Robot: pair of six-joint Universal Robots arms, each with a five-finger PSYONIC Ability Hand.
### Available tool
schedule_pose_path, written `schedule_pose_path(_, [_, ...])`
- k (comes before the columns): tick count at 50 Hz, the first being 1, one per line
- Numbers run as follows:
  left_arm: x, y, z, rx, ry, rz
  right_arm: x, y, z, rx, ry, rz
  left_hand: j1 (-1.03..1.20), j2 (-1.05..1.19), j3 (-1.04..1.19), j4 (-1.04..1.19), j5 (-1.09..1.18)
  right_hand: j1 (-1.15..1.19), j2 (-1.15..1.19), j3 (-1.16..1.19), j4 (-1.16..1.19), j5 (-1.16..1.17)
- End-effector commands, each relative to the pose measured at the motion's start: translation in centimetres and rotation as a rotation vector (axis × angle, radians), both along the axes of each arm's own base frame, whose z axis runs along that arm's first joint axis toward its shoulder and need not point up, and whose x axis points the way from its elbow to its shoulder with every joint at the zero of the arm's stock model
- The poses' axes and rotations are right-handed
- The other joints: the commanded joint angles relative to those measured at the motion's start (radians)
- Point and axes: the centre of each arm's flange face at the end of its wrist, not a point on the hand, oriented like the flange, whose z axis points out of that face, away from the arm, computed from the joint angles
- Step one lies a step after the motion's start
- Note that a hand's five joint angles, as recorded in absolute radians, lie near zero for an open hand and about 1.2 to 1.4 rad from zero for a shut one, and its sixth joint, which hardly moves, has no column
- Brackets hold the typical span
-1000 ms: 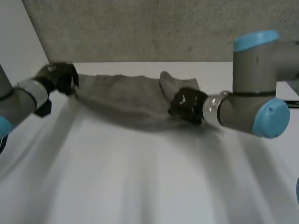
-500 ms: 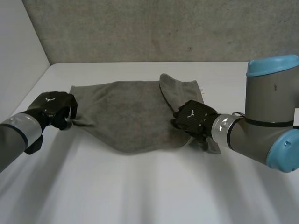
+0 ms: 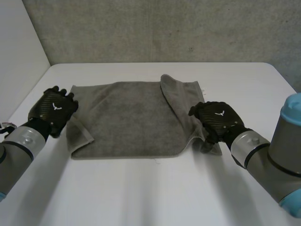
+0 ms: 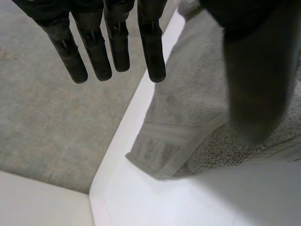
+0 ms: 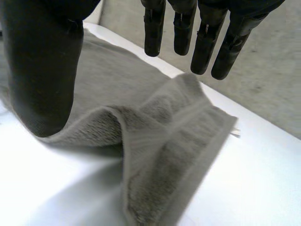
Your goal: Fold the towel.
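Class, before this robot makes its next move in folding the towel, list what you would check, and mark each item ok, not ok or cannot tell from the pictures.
1. Left hand free of cloth: ok. Its fingers are straight, beside the grey terry towel's left edge.
2. Right hand free of cloth: ok. Its fingers are straight, at the right edge.
3. Towel lying flat: not ok. The right edge is rumpled and raised, and the near left corner is turned over.
4. Towel wholly on the white table: ok.
5. Lower layers aligned: cannot tell.
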Motion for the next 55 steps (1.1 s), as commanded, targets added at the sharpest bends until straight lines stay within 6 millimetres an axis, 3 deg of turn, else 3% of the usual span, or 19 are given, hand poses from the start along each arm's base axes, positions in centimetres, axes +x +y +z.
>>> schedule_pose_path(1, [-0.6,0.2,-1.8,0.075,0.013,-0.058,-0.1,-0.8,-2.1,-0.008,0.034,-0.063,-0.020,-0.029,-0.030,-0.026,0.006,-0.021,-0.010,0.002,0.005,0.035])
schedule_pose_path(4, [-0.8,0.3,-2.6,0.099,0.013,-0.084,0.0,-1.2,-3.2,0.016,0.046,-0.057,-0.020,-0.029,-0.030,-0.026,0.006,-0.015,-0.004,0.008,0.011,0.040])
schedule_pose_path(13, [-1.5,0.4,-3.4,0.127,0.029,-0.168,0.1,-1.7,-3.7,0.019,0.050,-0.060,0.012,0.004,0.002,0.006,0.039,-0.012,-0.001,0.011,0.014,0.043])
schedule_pose_path(21, [-2.3,-0.7,-3.8,0.151,0.035,-0.187,0.2,-1.6,-3.7,0.019,0.050,-0.053,0.018,0.010,0.008,0.012,0.044,-0.006,0.005,0.017,0.020,0.049])
schedule_pose_path(30, [-3.6,-2.1,-6.2,0.216,0.007,-0.180,0.2,-1.4,-3.8,0.024,0.055,-0.046,0.018,0.010,0.008,0.012,0.044,-0.009,0.002,0.014,0.017,0.046])
schedule_pose_path(41, [-2.8,-3.6,-6.2,0.195,-0.006,-0.104,0.3,-1.5,-3.7,0.022,0.053,-0.045,0.024,0.016,0.014,0.018,0.050,-0.009,0.002,0.014,0.017,0.046])
schedule_pose_path(49, [0.0,-4.8,-5.1,0.168,-0.021,0.048,0.2,-1.4,-3.7,0.022,0.053,-0.045,0.027,0.018,0.017,0.021,0.053,-0.009,0.002,0.014,0.017,0.046])
schedule_pose_path(55, [1.4,-4.7,-5.0,0.179,-0.017,0.088,0.3,-1.5,-3.6,0.019,0.052,-0.045,0.030,0.021,0.020,0.024,0.056,-0.012,-0.001,0.011,0.014,0.043])
